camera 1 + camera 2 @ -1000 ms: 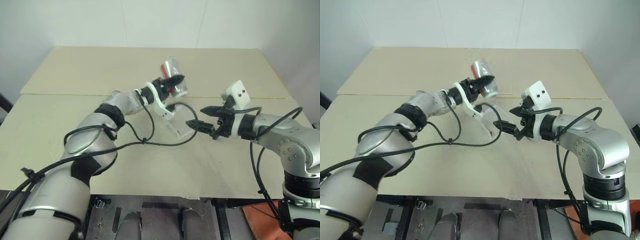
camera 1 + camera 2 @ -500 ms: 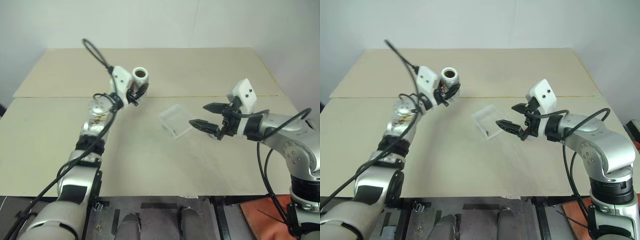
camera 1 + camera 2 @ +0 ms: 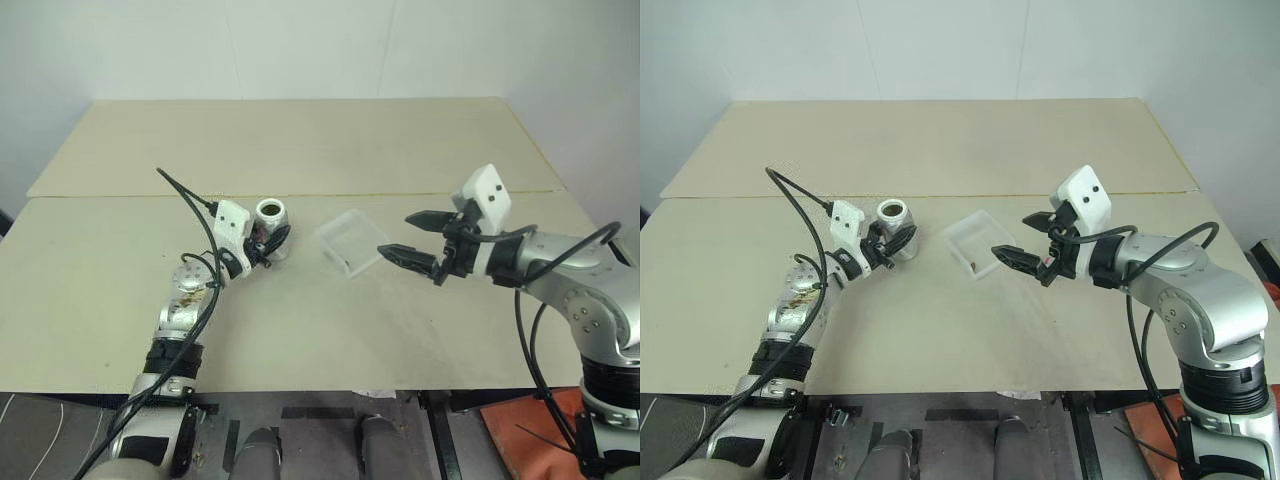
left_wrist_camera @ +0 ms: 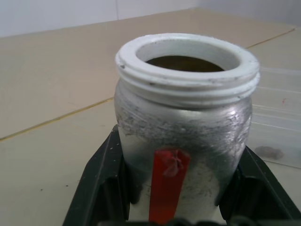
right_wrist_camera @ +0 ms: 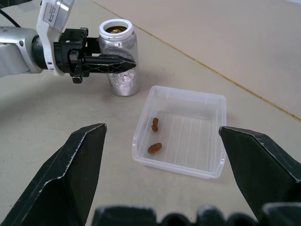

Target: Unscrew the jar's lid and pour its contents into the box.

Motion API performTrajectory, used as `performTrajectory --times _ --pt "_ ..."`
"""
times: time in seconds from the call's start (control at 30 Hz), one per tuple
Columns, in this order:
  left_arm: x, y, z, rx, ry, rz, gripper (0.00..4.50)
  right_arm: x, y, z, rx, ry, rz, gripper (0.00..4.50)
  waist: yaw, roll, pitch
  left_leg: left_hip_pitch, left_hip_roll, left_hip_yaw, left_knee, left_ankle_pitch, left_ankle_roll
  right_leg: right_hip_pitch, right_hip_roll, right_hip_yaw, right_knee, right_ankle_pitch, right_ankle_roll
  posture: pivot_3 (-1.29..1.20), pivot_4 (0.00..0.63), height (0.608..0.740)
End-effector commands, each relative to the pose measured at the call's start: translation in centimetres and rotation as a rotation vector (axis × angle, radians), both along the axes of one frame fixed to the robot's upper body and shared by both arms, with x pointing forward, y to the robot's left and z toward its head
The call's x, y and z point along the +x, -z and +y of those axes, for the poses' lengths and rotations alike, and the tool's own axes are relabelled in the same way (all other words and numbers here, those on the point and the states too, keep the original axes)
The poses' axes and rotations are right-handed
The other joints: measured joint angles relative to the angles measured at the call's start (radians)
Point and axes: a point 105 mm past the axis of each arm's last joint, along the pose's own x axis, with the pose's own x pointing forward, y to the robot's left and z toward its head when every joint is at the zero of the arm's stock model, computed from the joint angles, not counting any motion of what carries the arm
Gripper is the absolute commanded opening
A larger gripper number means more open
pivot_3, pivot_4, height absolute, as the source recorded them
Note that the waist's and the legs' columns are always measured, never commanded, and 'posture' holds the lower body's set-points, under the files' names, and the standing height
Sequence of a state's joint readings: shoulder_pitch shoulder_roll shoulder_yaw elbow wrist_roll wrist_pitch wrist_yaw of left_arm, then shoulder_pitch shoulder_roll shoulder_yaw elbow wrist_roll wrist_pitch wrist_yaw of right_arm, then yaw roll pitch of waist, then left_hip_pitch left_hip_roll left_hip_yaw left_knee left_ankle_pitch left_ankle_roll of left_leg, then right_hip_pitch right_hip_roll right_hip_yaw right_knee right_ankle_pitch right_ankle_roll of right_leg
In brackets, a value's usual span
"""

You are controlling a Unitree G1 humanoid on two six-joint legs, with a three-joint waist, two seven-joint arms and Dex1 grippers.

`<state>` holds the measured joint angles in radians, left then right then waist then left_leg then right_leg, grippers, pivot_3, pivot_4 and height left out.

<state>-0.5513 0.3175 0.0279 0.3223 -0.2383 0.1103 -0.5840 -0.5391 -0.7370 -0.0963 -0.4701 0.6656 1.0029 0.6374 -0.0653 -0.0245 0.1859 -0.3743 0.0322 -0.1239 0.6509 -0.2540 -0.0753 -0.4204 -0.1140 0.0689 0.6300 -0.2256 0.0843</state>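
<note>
The jar [image 3: 270, 216], lidless and silvery with a white threaded rim and a red label [image 4: 167, 183], stands upright on the table just left of the box [image 3: 352, 240]. My left gripper [image 3: 266, 236] is shut on the jar, one black finger [image 4: 101, 179] on either side. Brownish contents [image 4: 183, 63] show inside its mouth. Two brown bits [image 5: 154, 124] lie in the clear box [image 5: 188, 136]. Just right of the box, my right gripper [image 3: 394, 233] hovers open with nothing between its fingers [image 5: 70, 174]. The lid is out of view.
The tan table [image 3: 300, 140] has a seam line across its middle, behind the jar and box. A black cable [image 3: 190, 200] loops up from my left wrist.
My left arm has swung the jar away from over the box, back to the left and down, so it now stands upright by the box. The right gripper has stayed in place.
</note>
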Motion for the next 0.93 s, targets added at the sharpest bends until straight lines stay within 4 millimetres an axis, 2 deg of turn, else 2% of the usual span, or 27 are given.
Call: performTrajectory --times 0.03,0.2,0.33,0.47,0.7,0.83,0.93 --pt "-0.5 -0.3 -0.3 -0.002 0.020 -0.023 2.91 -0.5 -1.2 0.5 -0.002 -0.030 -0.063 4.50 0.000 0.000 0.000 0.000 0.000 0.000 0.000 0.000 0.000 0.000 0.000 0.000 0.000 0.000 0.000 0.00 0.150 0.740" --pt "-0.7 0.6 0.1 0.010 0.002 0.002 4.46 -0.7 -1.0 0.8 -0.005 -0.039 -0.055 4.50 -0.002 0.000 0.000 0.000 0.000 0.000 0.000 -0.001 0.002 0.000 0.000 0.000 0.000 0.000 0.000 0.00 0.150 0.740" --pt "-1.7 -0.1 1.3 0.034 0.013 -0.003 4.46 -0.8 -0.9 0.7 -0.011 -0.034 -0.055 4.50 -0.002 0.000 0.000 0.000 0.000 0.000 0.000 -0.001 0.003 0.000 0.000 0.000 0.000 0.000 0.000 0.00 0.150 0.740" --pt "-4.4 -0.8 3.4 0.131 0.075 0.040 4.46 -1.1 -0.6 0.1 -0.023 -0.023 -0.049 4.50 -0.008 0.000 0.000 0.000 0.001 0.000 -0.001 -0.002 0.003 -0.001 0.000 0.000 0.000 0.000 0.000 0.00 0.150 0.740" --pt "-10.5 -6.6 7.8 0.256 0.200 0.010 4.46 -1.7 -0.1 -1.8 -0.055 -0.024 -0.051 4.50 0.004 0.000 0.000 0.000 0.001 0.001 -0.002 -0.002 0.004 -0.001 0.001 0.000 -0.002 0.000 0.000 0.00 0.150 0.740" --pt "-13.2 -7.9 9.5 0.277 0.254 0.039 4.46 -2.9 0.0 -2.2 -0.087 -0.103 -0.049 4.50 0.007 0.001 0.000 0.001 0.002 0.002 -0.002 -0.003 0.004 -0.001 0.001 0.000 -0.004 -0.001 -0.001 0.00 0.150 0.740" --pt "-13.9 -8.1 9.9 0.289 0.243 0.052 4.46 -3.4 -0.2 -2.5 -0.099 -0.132 -0.061 4.50 0.008 0.001 0.000 0.002 0.002 0.002 -0.003 -0.003 0.005 -0.001 0.001 0.000 -0.003 -0.001 -0.002 0.00 0.150 0.740"
